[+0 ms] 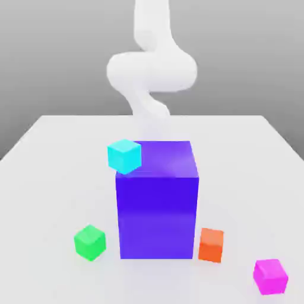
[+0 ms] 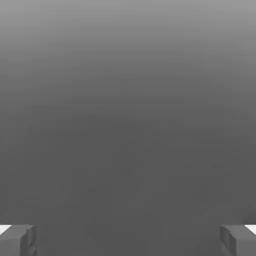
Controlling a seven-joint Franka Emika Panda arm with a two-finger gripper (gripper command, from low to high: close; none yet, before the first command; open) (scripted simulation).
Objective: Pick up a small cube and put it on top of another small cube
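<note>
Claw stands wide, holding nothing. Pink cube sits on bench, well apart from arm. Risk: blue block obstructs the reach; orange cube invites a wrong pick

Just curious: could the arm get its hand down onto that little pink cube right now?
Probably yes. The pink cube sits alone on the table, apart from the orange cube and big purple block, and the hand is open.
</note>
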